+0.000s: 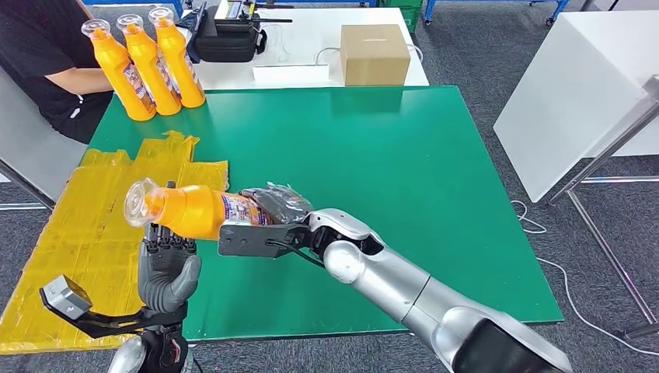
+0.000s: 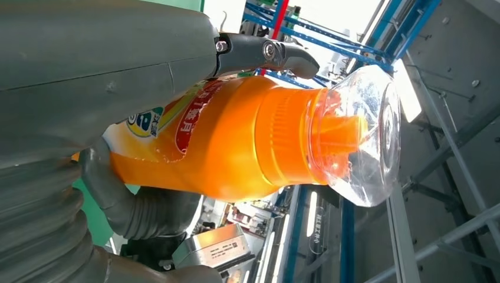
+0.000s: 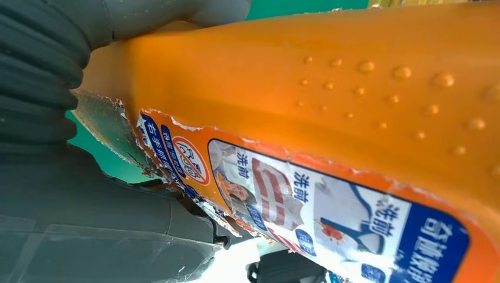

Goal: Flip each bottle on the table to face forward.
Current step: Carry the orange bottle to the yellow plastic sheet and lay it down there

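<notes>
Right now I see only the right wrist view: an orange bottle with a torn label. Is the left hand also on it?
Observer: Yes. The left hand holds the bottle near its neck, thumb on one side, a finger on the other. The right hand holds the base end.
Operator: Is the bottle upright?
Observer: No, it lies level above the green table, its clear cap toward the robot's left.
Operator: Where are the others?
Observer: Three bottles stand upright at the table's far left corner, beside a person.
</notes>
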